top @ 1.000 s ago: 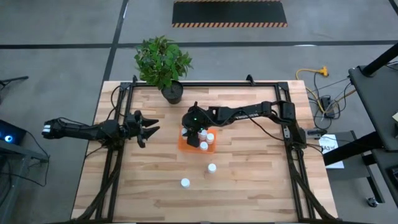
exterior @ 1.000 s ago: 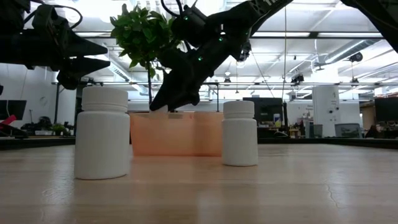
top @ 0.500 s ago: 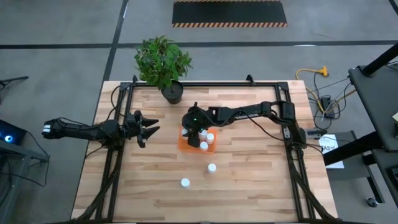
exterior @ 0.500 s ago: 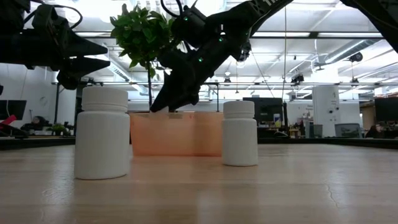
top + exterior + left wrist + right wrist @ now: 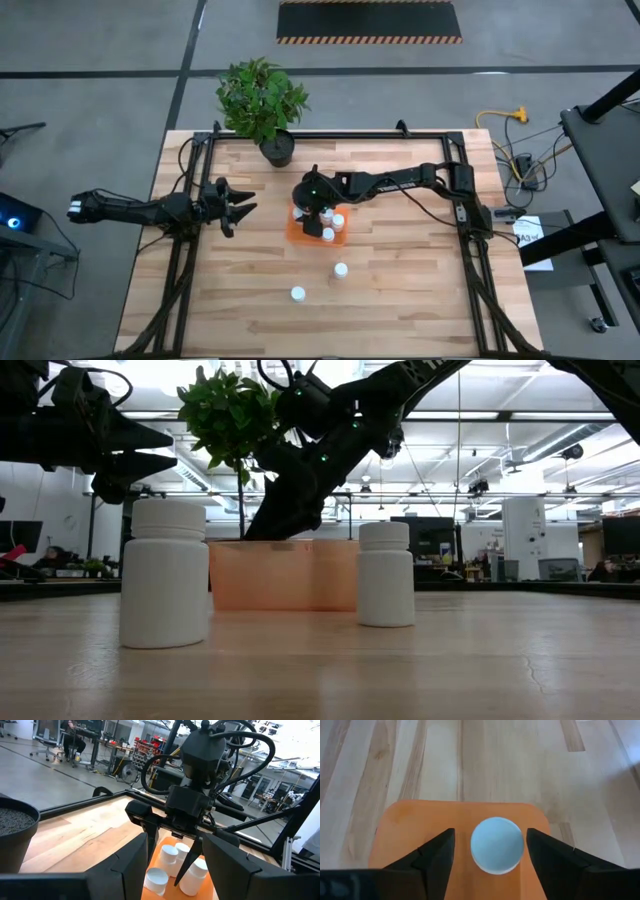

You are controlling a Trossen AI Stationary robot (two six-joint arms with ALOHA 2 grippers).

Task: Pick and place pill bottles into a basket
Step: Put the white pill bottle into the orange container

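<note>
Pill bottles (image 5: 331, 227) stand in the orange basket (image 5: 297, 235) mid-table; two more (image 5: 341, 269) wait on the wood nearer the front; the right gripper (image 5: 490, 851) hangs over the basket, fingers apart around one bottle, not squeezing it; the left gripper (image 5: 240, 204) waits beside, fingers a little apart, holding nothing.
</note>
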